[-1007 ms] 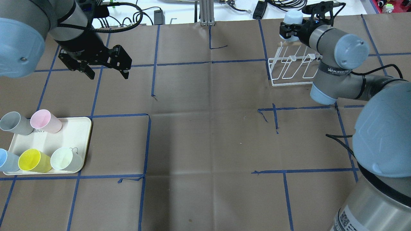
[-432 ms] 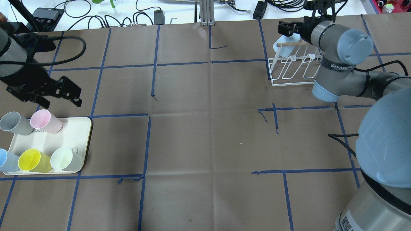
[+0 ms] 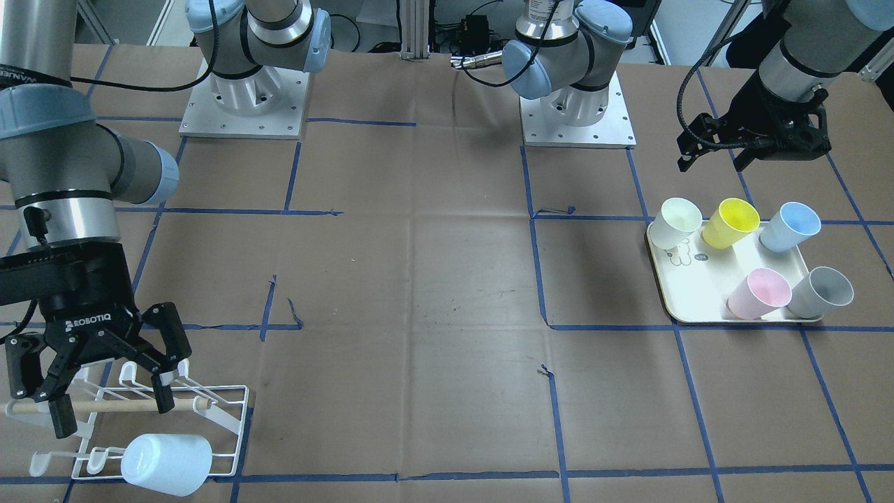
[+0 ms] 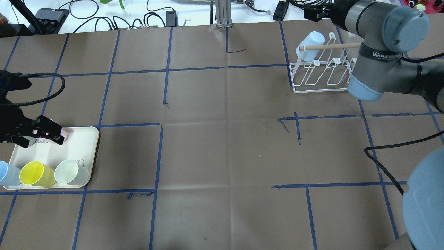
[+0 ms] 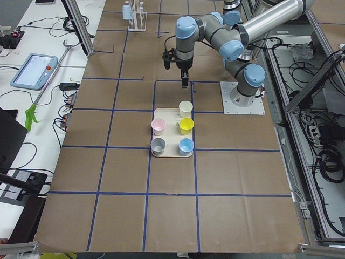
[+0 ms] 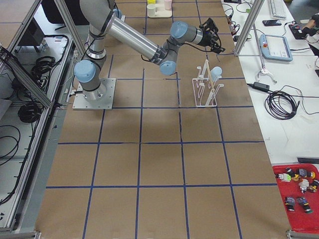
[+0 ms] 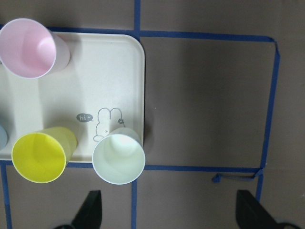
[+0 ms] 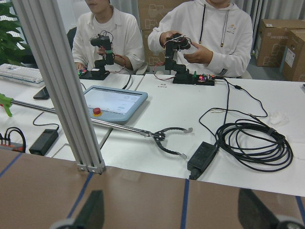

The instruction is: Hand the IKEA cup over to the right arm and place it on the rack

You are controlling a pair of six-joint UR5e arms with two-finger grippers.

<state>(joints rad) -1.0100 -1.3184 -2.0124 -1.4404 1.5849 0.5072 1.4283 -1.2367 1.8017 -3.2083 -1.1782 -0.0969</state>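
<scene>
A light-blue IKEA cup (image 4: 309, 41) hangs mouth-down on a prong at the far left end of the white wire rack (image 4: 319, 74); it also shows in the front view (image 3: 166, 463). My right gripper (image 3: 112, 405) is open and empty, above the rack's wooden dowel (image 3: 126, 406) and apart from the cup. My left gripper (image 4: 38, 138) is open and empty, hovering over the cream tray (image 4: 81, 146), nearer to me than the pink cup (image 3: 758, 293) and the grey cup (image 3: 821, 293). The left wrist view shows its fingertips (image 7: 90, 212) spread wide.
The tray also holds a yellow cup (image 4: 34, 173), a pale green cup (image 4: 71, 172) and another light-blue cup (image 4: 7, 173). Cables and operators' gear lie beyond the table's far edge (image 8: 252, 143). Blue tape lines cross the brown table.
My right gripper has let go of the light-blue cup, which now hangs on the rack, and has drawn back. My left arm has swung from the table's back to over the tray.
</scene>
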